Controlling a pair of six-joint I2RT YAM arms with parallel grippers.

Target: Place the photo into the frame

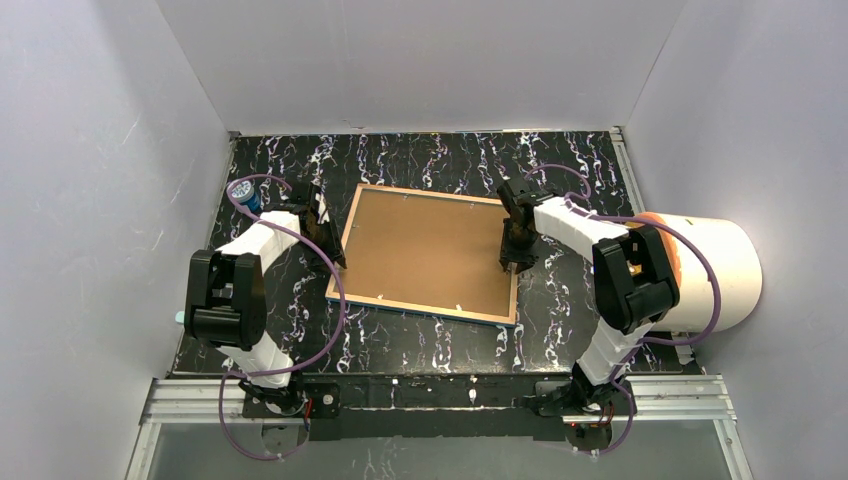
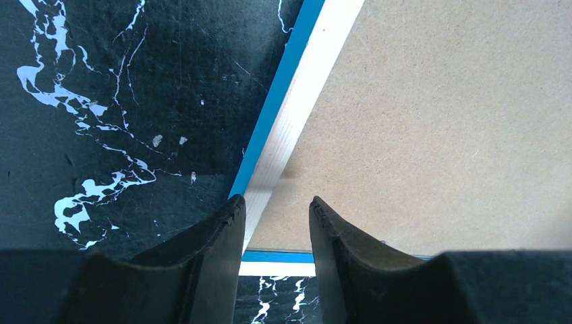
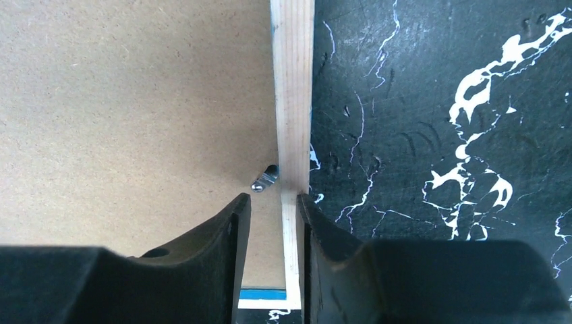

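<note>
The frame point(image 1: 420, 306) lies face down on the black marbled table, its light wood back edge up and a blue rim showing at the sides. A plain brown backing board point(image 1: 425, 245) fills it. The photo is hidden. My left gripper point(image 1: 330, 245) is open at the frame's left side; in the left wrist view its fingertips point(image 2: 276, 206) straddle the wood rim point(image 2: 303, 88) near the near-left corner. My right gripper point(image 1: 515, 262) is open at the right side. Its fingertips point(image 3: 273, 199) straddle the wood rim point(image 3: 292, 81) just below a small metal tab point(image 3: 265, 179).
A large white roll point(image 1: 715, 270) with an orange end lies at the right, beside the right arm. A small blue-capped object point(image 1: 243, 193) stands at the back left. Grey walls close in the table on three sides.
</note>
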